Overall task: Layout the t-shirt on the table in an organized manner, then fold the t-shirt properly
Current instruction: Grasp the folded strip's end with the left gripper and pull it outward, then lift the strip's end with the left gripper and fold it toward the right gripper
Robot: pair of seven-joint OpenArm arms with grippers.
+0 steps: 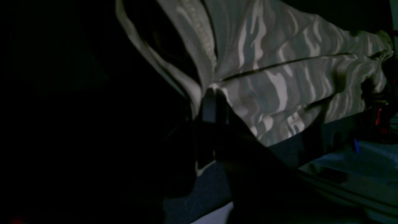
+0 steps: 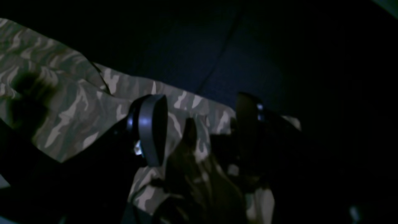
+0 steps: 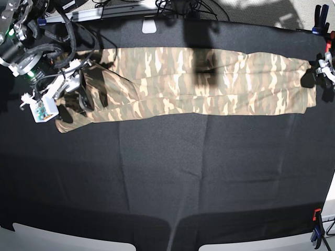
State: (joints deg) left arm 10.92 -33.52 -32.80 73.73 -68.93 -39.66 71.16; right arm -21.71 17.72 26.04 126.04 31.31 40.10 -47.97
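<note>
The camouflage t-shirt lies stretched in a long band across the far half of the black table. My left gripper is at its right end. In the left wrist view this gripper is shut on a folded edge of the t-shirt. My right gripper hovers over the crumpled left end. Seen from the right wrist, it stands open, its fingers well clear of the t-shirt.
Red-and-blue clamps sit at the far right corner and the near right edge. White corner pieces show along the near edge. Cables and a white block lie at the far edge.
</note>
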